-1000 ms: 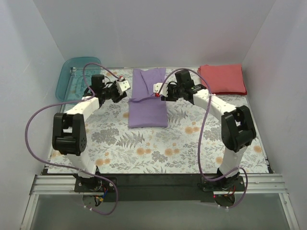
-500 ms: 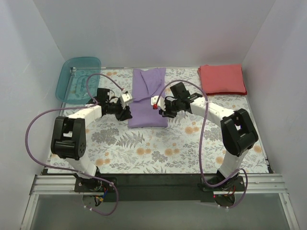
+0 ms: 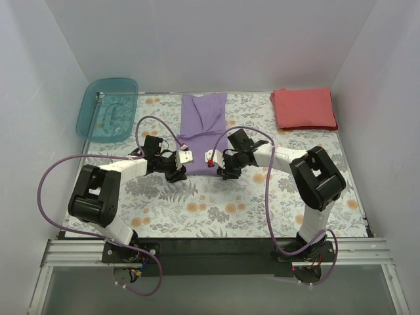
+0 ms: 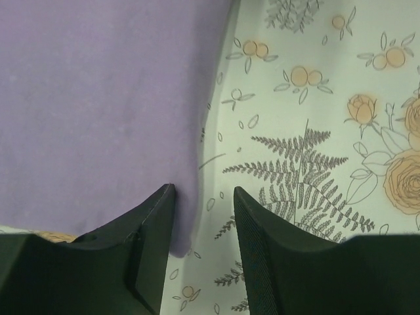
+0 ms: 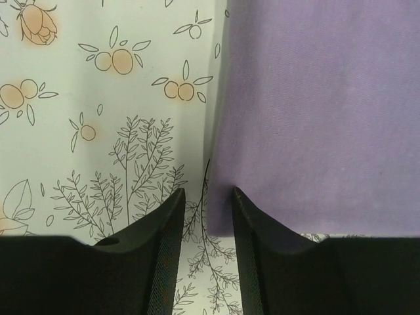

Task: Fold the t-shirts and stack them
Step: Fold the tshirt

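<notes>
Position change: within the last second both arms have drawn back from mid-length of the lavender shirt [image 3: 203,118] to its near hem. The left arm [image 3: 128,165] and right arm [image 3: 283,156] now sit low, one at each near corner.

Jaw state: the left jaws are released, with a narrow gap. The shirt's side edge runs through that gap and the near corner lies just inside it. The right jaws are likewise released, and the opposite side edge and corner lie in their gap. Neither pair has closed on cloth. Contact between the jaw tips and the tabletop [image 3: 216,210] cannot be determined.

Work item location: the lavender shirt lies flat as a narrow strip extending straight ahead of both jaws. The coral shirt [image 3: 304,108] lies folded well beyond and to the right of the right jaws. A teal bin [image 3: 108,108] stands well beyond the left jaws.

Assessment: the retreat to the hem suggests that a crosswise fold is being set up. The next move probably calls for both jaws to pinch their corners together. An uneven pinch would skew the fold. Stacking is not yet done.
</notes>
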`<state>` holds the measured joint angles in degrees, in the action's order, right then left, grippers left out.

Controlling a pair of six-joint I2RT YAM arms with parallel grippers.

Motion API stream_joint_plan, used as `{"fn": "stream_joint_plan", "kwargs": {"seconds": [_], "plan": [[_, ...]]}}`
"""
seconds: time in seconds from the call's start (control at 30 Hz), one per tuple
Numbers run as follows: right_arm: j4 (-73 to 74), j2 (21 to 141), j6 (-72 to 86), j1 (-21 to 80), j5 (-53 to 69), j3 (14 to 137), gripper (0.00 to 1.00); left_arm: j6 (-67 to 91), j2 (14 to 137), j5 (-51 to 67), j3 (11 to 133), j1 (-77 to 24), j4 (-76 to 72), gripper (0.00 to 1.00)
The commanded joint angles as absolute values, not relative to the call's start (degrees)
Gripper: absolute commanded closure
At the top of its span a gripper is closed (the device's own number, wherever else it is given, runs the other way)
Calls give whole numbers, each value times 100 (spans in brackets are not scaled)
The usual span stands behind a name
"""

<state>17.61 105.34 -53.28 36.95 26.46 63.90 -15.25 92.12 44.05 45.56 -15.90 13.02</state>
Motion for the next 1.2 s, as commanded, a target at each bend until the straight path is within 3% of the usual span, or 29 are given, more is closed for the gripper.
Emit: {"fn": "stream_joint_plan", "kwargs": {"seconds": [0.0, 0.17, 0.27, 0.37, 0.4, 0.47, 0.9, 1.17], "plan": [[1556, 10599, -5493, 3735, 2400, 6135, 58, -2109, 9237, 4175, 4272, -1643, 1169, 60], [1494, 10591, -5528, 3858, 2066, 6047, 61, -2391, 9395, 3710, 4034, -1670, 1020, 60], [1451, 10556, -5476, 3885, 1846, 5986, 71, -2356, 9439, 3568, 4060, -1670, 932, 64], [1433, 10529, -5362, 3885, 1609, 6003, 85, -2338, 9387, 3621, 4113, -1670, 940, 80], [1433, 10503, -5353, 3885, 1565, 6029, 98, -2338, 9369, 3630, 4131, -1670, 932, 92], [1424, 10407, -5318, 3885, 1529, 6047, 99, -2312, 9325, 3647, 4166, -1670, 940, 100], [1810, 9212, -5318, 3867, 1951, 6143, 99, -1978, 8350, 4166, 4745, -1591, 1415, 100], [2803, 8860, -5361, 3551, 2180, 7144, 99, -1793, 7981, 4272, 5642, -1433, 2153, 100]]}}
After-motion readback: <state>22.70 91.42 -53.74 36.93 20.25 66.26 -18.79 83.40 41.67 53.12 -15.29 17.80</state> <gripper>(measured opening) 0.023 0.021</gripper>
